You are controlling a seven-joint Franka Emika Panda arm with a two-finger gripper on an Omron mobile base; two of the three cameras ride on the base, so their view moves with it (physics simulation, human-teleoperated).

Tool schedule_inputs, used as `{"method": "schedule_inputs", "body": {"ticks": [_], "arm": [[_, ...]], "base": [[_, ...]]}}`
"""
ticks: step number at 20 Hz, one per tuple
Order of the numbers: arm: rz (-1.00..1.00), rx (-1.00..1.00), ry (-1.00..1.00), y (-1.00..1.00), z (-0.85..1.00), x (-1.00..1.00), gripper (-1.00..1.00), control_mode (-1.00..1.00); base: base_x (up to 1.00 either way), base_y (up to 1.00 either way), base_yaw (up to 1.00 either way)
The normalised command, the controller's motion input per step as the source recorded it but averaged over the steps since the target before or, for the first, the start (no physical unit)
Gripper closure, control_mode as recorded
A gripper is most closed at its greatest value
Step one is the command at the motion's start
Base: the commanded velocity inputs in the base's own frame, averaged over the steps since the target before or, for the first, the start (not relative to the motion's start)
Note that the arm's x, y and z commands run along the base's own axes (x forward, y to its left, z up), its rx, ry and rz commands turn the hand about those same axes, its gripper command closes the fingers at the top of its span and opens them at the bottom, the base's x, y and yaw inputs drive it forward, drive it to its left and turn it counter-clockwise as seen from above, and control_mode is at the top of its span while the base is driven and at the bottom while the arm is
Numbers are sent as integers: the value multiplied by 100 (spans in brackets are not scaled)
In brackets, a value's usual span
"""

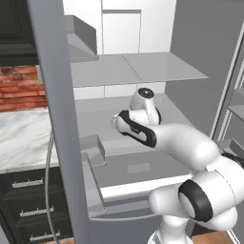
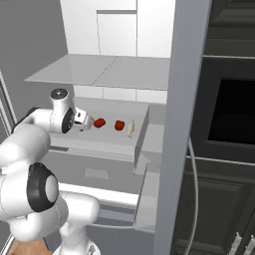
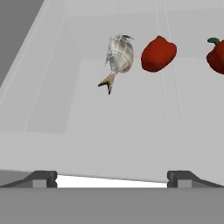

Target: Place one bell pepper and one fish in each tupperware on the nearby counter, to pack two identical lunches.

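Observation:
Two red bell peppers (image 2: 99,122) (image 2: 119,125) and two pale silvery fish (image 2: 131,128) lie in a row on a grey fridge shelf (image 2: 99,142). In the hand view one fish (image 3: 119,57) is ahead and slightly left, tail toward me. One bell pepper (image 3: 158,53) lies just right of it and the other (image 3: 216,54) at the right edge. My gripper (image 3: 112,179) is open, with nothing between its fingers, a short way back from the food. In the right base view the gripper (image 2: 88,121) sits just left of the nearest pepper. The white marble counter (image 1: 24,138) is at the left. The tupperware is out of view.
A tall grey fridge wall (image 1: 57,119) (image 2: 174,124) stands between the shelf and the counter. A glass shelf (image 2: 109,72) hangs above the food. Black drawers (image 1: 28,205) sit under the counter, and a dark oven (image 2: 234,109) is at the right.

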Motion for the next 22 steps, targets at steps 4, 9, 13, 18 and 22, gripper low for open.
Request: {"method": "schedule_inputs", "body": {"ticks": [4,9,13,18,22], "arm": [[0,0,-5,15,-10,6,-100,-100],[0,0,-15,0,-18,0,-100,-100],[0,0,-13,0,-23,0,-100,-100],[-2,0,0,0,-13,21,-100,-100],[-3,5,8,0,0,34,-100,-100]], "base": [[0,0,0],[0,0,0],[0,0,0],[0,0,0],[0,0,0]]}}
